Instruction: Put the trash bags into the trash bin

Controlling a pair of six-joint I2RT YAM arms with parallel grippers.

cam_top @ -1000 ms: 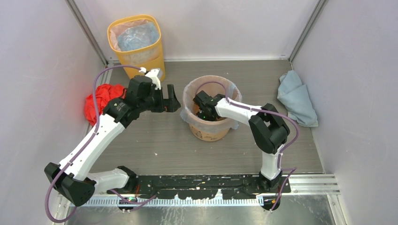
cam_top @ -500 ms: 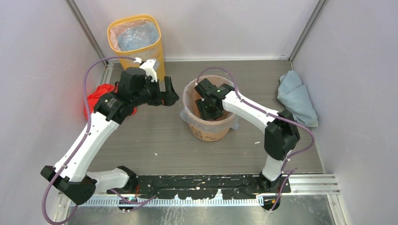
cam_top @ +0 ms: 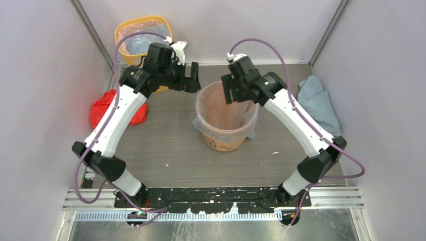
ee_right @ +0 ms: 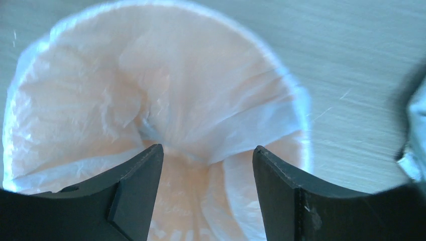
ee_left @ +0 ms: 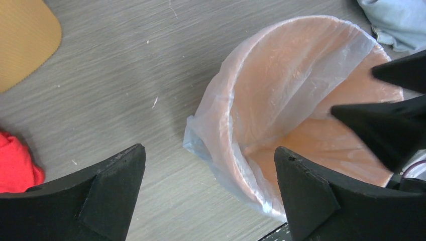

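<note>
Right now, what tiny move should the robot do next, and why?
Probably pull the right arm up and back from the trash bin. The clear trash bag already lines it, with its edge folded over the rim, and both arms' jaws are open, holding nothing.

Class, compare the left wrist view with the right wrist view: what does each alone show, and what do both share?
Left wrist only: the red cloth, a corner of the yellow bin and the open left gripper. Right wrist only: the bunched bottom of the trash bag, seen straight down. Both: the open right gripper and the orange trash bin lined with that clear bag, on the grey table.
</note>
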